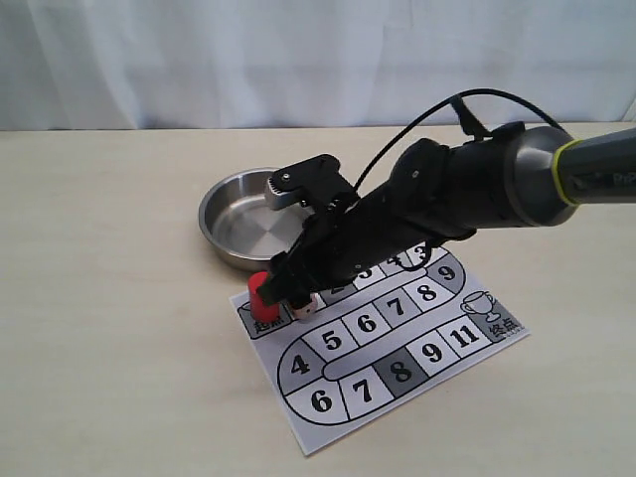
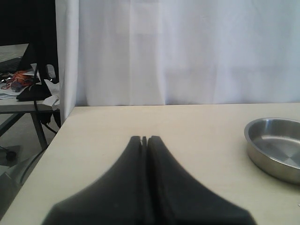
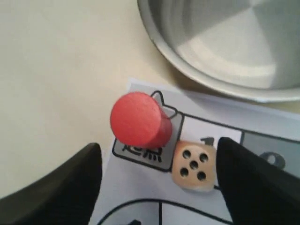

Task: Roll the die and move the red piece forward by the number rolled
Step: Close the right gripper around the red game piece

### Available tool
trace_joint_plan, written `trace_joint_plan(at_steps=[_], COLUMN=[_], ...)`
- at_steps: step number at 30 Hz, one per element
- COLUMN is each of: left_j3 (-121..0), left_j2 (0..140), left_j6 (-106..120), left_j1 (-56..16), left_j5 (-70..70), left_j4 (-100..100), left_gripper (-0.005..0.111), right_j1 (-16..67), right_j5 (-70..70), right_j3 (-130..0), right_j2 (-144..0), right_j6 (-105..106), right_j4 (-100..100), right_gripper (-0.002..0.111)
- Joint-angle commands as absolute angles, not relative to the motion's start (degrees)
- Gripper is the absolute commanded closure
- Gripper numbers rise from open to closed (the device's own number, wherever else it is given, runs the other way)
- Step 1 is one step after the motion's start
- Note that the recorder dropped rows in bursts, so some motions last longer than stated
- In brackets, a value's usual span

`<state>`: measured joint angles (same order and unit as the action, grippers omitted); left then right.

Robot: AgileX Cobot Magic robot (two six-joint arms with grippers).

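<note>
Right hand hangs low over the far-left corner of the game board, a little left of centre in the exterior view, its arm reaching in from the right edge. Fingers spread wide, holding nothing, with both playing things in the gap between them. Red piece stands upright on the start square at the board's left corner. Die sits just beside it on square 1, five pips up, so the roll looks done and the count would be five. The wide spread probably suits a pick of the piece from above, but the die is close enough to be caught too, so the hand likely needs centring on the piece. Steel bowl stands on the counter just behind the board, nothing in it. Left hand is pressed together on nothing, parked high over bare counter, seemingly kept out of the way.
</note>
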<state>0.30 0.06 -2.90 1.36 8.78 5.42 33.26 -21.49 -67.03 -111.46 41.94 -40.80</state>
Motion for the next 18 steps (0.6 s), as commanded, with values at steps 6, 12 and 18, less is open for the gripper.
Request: trace_joint_plan(at_steps=[6, 12, 18], left_j3=[0.0, 0.0, 0.0], left_j2=[0.0, 0.0, 0.0], left_j6=[-3.0, -3.0, -3.0], left_j1=[1.4, 1.4, 1.4], left_j5=[8.2, 8.1, 8.1], left_j4=[5.3, 5.3, 5.3], left_gripper=[0.107, 0.107, 0.107], right_j1=[35.8, 36.8, 36.8], right_j5=[-13.4, -11.7, -11.4], right_j3=[-67.2, -67.2, -67.2], right_j2=[-111.9, -114.4, -114.9], right_j6=[42.7, 42.4, 42.4], right_j4=[-41.5, -43.2, -46.0], right_gripper=[0.038, 0.038, 0.038])
